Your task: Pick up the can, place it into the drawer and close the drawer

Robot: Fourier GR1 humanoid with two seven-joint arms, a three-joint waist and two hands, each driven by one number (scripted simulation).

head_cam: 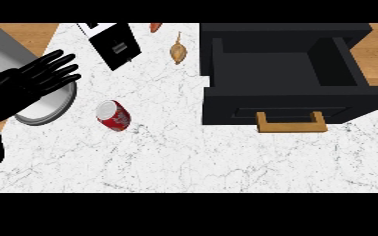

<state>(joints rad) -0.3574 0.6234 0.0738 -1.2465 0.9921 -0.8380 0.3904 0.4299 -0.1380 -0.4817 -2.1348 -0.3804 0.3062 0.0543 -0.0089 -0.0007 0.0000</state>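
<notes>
White marble-patterned counter (pixel 184 155) fills most of the head view, veined in grey. Landmark for these notes: the black drawer (pixel 284 75), pulled open at the counter's right side.

Drawer: dark box with tall walls, interior in shadow, nothing visible inside it. Front panel faces the view's lower edge and carries a tan, squared handle (pixel 291 122) that juts out over the marble.

Can (pixel 114 115): red body, pale silver top, standing upright on the marble. It rests well to the left of the drawer, roughly level with the drawer's front panel, with its silver end facing up. Nothing touches it.

Left hand (pixel 38 80): black, further left of the drawer than the can, up and to the left of the can. Fingers straight and spread, pointing toward the upper right, holding nothing. It lies over a grey round plate (pixel 60 107) and hides much of it; the plate's rim shows below the palm, just beside the can but apart from it.

Right hand: does not show.

Other items, all left of the drawer near the counter's far edge:
- black boxy object (pixel 114 45), with a white edge, set at an angle;
- small brownish, pointed object (pixel 178 52), nearest the drawer's left wall, too small to identify;
- orange sliver (pixel 155 27) just beside the box, cut off at the top.

Wood-toned strips show at the far left and far right of the counter.
</notes>
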